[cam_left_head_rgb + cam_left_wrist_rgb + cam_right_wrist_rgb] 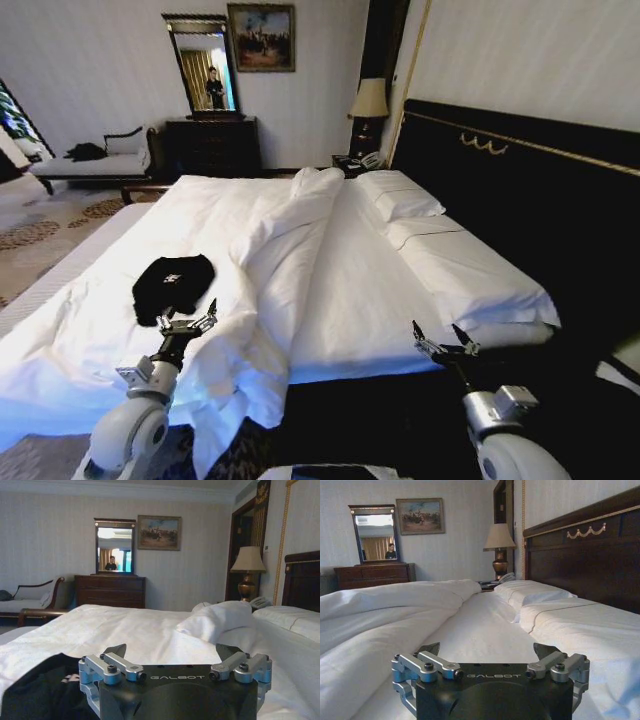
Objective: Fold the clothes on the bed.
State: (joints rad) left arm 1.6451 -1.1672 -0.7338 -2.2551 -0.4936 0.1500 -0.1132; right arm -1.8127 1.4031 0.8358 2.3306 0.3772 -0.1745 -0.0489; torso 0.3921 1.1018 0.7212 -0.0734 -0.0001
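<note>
Approach step: left gripper (pixel 187 322), jaws apart, hovers just short of the crumpled black soft-fabric T-shirt (pixel 172 284) on the white-sheeted bed (pixel 350 300); right gripper (pixel 444 343), also apart, idles well aside; next, judged, a hem grasp.

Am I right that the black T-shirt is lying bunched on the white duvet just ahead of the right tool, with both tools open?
Not quite: the head view shows the black T-shirt bunched on the white duvet just ahead of the left tool, not the right tool, which hovers at the bed's near edge by the pillows. Both tools are open.
</note>
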